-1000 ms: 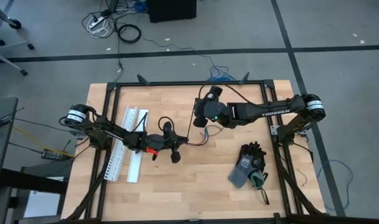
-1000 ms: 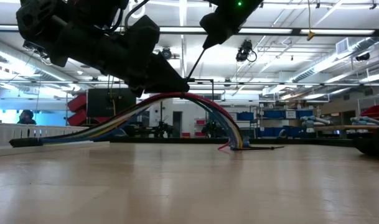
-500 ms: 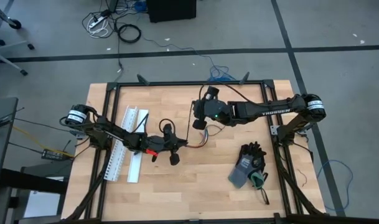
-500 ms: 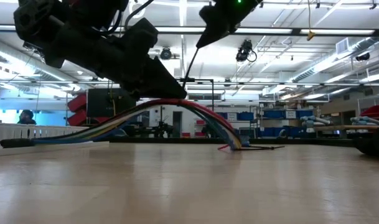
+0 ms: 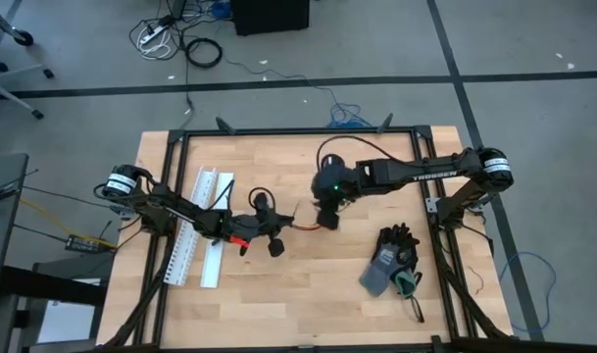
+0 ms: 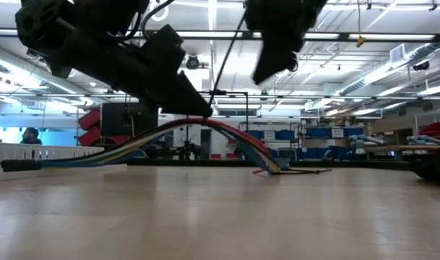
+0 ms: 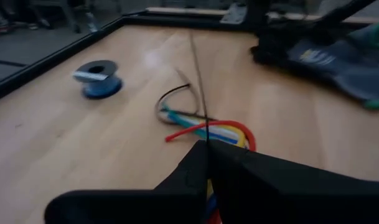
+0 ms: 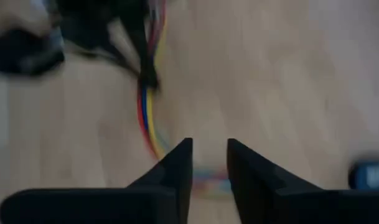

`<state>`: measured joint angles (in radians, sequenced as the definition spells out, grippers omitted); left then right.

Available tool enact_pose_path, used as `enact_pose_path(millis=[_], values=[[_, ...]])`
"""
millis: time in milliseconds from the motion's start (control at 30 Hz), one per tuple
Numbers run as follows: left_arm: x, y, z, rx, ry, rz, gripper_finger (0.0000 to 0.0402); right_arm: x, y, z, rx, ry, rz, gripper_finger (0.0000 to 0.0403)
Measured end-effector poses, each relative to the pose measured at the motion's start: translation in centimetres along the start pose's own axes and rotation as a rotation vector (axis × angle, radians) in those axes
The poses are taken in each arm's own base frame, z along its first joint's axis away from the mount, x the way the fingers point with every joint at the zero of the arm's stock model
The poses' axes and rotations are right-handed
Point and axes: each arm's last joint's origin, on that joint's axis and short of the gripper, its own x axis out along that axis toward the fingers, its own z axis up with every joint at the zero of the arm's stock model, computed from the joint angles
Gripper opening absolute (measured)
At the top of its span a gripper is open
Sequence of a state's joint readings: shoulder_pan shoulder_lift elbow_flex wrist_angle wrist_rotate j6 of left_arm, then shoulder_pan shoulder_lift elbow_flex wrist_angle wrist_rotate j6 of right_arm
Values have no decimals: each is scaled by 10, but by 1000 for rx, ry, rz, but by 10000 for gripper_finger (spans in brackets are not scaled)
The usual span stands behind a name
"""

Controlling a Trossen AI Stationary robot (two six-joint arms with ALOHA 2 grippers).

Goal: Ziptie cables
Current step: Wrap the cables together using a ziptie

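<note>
The cables (image 5: pixel 300 226) were stretched across the middle of the tabletop (image 5: pixel 308 284), their long axis running roughly left to right between the two arms. In the low view they were seen arched off the wood, raised at the left gripper (image 6: pixel 194 108) and drooping down to rest on the surface at their far ends (image 6: pixel 266 165). The left gripper (image 5: pixel 269 227) was closed on the bundle near its middle, and a ziptie (image 7: pixel 198 81), seen in the left wrist view as a thin dark strip, rose straight out from between the closed fingers over the free cable ends (image 7: pixel 205 127). The right gripper (image 5: pixel 327 218) was moving well above those free ends, its jaws parted narrowly and holding nothing; in the right wrist view the coloured cables (image 8: pixel 149 118) ran lengthwise away from the fingertips (image 8: pixel 180 152) and passed beneath the gap between them. The free ends therefore lay directly below and just ahead of the right gripper, which was judged the nearer arm for any grasp there. A pair of gloves (image 5: pixel 391 263) lay well apart on the right of the tabletop.
</note>
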<state>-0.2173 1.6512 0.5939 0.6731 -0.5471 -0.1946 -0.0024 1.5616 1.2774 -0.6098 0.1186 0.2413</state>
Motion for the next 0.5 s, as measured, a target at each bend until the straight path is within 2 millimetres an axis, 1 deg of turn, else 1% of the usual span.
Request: enact_pose_path(millis=[100, 233, 333, 433, 500], values=[[0, 2, -4, 18, 31, 49, 0, -1, 1, -13, 33, 113, -55, 131], [0, 3, -6, 14, 48, 59, 0, -4, 2, -25, 68, 191, -189, 164], [1, 5, -7, 19, 64, 74, 0, -7, 0, -33, 94, 245, -279, 176], [2, 9, -8, 11, 78, 92, 0, -10, -4, -42, 172, 302, -372, 180], [2, 10, -9, 9, 83, 98, 0, -9, -7, -49, 219, 331, -407, 181]])
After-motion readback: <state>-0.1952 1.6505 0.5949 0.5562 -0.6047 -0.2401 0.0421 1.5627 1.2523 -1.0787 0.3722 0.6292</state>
